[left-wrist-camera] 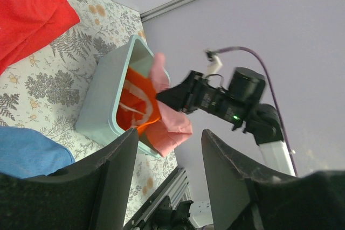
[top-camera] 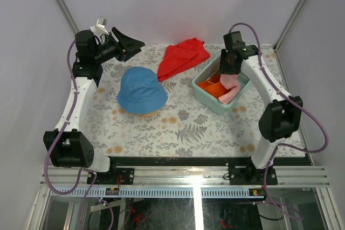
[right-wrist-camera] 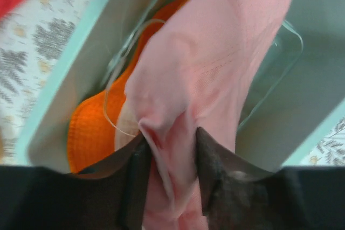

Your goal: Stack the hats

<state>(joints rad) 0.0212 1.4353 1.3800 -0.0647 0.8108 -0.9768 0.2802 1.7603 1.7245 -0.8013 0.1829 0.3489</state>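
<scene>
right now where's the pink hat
The pink hat is on the right in the top view, just being let go by the right gripper over the mint bin holding the orange hat.

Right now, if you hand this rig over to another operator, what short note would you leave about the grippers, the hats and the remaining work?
Left gripper: open, holding nothing, raised at the far left.
Right gripper: opening, letting go of the pink hat, over the teal bin.
Hats: the orange hat lies in the bin; the blue hat sits apart, left of the bin; no grey hat is in view.
Done: no hat visibly stacked on another.
Left: probably carry pink, then orange, onto the blue hat.
</scene>
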